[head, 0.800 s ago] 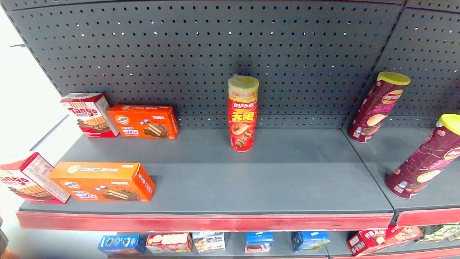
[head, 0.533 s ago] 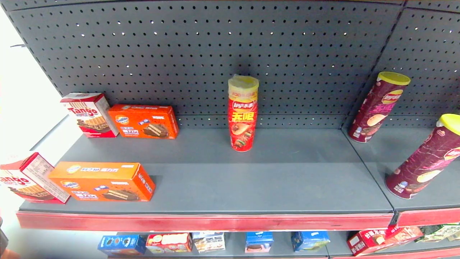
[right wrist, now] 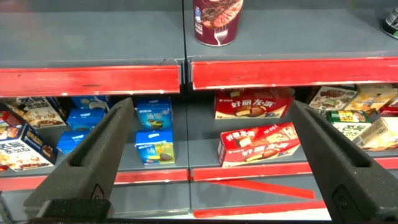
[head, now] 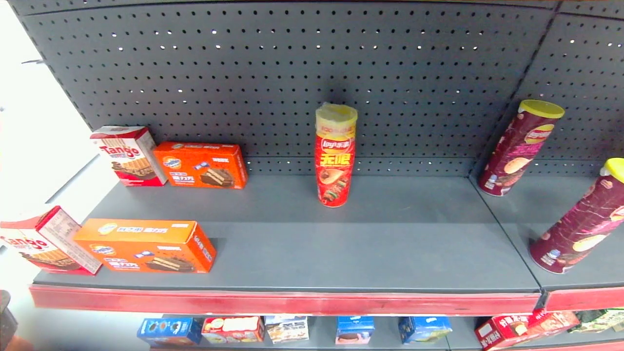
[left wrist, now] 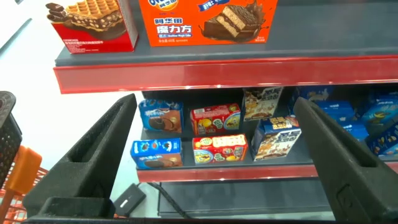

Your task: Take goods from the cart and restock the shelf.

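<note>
Both empty: left hand (left wrist: 214,99) and right hand (right wrist: 212,102) spread wide, nothing held, low before the grey metal shelf (head: 365,243). The black-and-orange mesh cart (left wrist: 6,137) sits beside the left hand. Risk: lifting straight up likely clips the red front lip (left wrist: 249,71) above them, or shoves the orange cardboard biscuit box (head: 146,246) at the edge. Farther back, the tall red cardboard crisp tube (head: 335,156) would topple easily.

Light is flooding in from the left, bleaching the end box (head: 44,239). Pinpoints are glinting through the pegboard (head: 243,73). The red can (head: 335,161) is shadowing the wall behind it, and the front orange box (head: 146,246) is shadowing the shelf (head: 365,243) to its right. At the right edge the purple cans (head: 519,146) are bowing outward.
</note>
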`<state>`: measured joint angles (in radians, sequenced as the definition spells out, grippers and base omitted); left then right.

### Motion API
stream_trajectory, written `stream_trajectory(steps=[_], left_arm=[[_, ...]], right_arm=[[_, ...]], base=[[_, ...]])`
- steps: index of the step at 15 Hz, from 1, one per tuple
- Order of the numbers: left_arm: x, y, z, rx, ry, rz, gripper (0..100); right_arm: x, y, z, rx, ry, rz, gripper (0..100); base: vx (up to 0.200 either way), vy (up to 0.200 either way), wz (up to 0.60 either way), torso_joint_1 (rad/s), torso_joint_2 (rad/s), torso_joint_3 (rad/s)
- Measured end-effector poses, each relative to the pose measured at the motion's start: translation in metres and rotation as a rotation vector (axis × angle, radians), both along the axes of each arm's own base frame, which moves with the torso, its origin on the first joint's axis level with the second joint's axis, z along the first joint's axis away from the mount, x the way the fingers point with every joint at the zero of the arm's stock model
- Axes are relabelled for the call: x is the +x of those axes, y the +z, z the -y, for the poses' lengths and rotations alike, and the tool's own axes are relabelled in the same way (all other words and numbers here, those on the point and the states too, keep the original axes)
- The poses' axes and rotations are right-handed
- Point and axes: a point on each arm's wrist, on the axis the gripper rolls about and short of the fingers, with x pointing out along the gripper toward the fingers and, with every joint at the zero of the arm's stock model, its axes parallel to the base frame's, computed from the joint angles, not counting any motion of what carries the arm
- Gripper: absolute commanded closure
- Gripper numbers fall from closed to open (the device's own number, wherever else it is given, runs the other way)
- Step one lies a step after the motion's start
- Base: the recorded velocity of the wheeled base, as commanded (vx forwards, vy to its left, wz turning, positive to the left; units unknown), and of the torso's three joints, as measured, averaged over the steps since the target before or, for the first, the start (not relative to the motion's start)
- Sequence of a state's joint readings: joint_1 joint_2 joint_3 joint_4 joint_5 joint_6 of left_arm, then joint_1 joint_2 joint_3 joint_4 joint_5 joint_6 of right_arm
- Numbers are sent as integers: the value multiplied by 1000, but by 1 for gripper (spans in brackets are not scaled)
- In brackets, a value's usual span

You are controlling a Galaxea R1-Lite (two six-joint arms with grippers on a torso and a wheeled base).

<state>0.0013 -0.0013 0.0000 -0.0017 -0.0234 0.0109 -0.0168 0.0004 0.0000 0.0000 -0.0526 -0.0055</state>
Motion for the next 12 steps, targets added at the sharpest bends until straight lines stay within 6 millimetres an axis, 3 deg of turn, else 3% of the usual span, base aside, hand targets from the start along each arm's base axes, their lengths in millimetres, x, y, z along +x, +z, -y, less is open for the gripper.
stream_trajectory(steps=[8, 12], left_arm=[[0, 0, 0, 1, -3, 0, 0], [0, 0, 0, 0, 0, 0, 0]], right_arm=[[0, 0, 0, -1, 0, 0, 0], [0, 0, 0, 2, -1, 0, 0]], base=[[0, 0, 600, 4, 5, 2], [0, 0, 0, 0, 0, 0]])
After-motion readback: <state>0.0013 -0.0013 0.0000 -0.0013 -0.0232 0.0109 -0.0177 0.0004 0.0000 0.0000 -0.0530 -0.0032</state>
